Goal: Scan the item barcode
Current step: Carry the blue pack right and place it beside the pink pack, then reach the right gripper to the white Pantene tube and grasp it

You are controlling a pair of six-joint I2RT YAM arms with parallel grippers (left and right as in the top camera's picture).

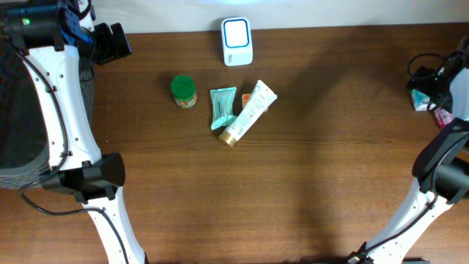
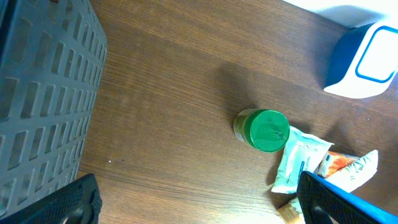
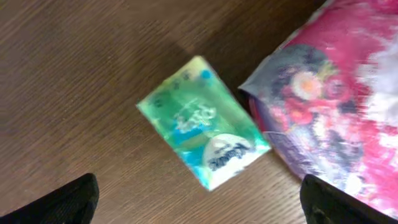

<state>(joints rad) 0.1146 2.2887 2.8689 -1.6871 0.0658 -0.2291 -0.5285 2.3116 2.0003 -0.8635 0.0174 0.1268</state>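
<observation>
1. Two grippers are recorded. The left gripper point(image 2: 198, 204) is seen with its jaws spread wide and nothing between them. It is held above the table point(image 1: 293, 183), beside the grey basket point(image 2: 43, 93).
2. The right gripper point(image 3: 205, 202) is likewise seen with its jaws spread wide. Nothing is gripped.
3. The green box point(image 3: 202, 121) is laid flat on the table at its right end, beneath the right gripper and apart from both fingers. It is placed just beside a pink floral packet point(image 3: 336, 99); whether they touch cannot be told. Its print is blurred.
4. The scanner point(image 1: 237, 41), white and blue, is stood at the middle of the table's far edge, well apart from the green box.
5. A green-lidded jar point(image 1: 183, 91) is stood upright near the scanner. A teal packet point(image 1: 223, 107) and a tube point(image 1: 249, 111) are laid to its right, touching each other.
</observation>
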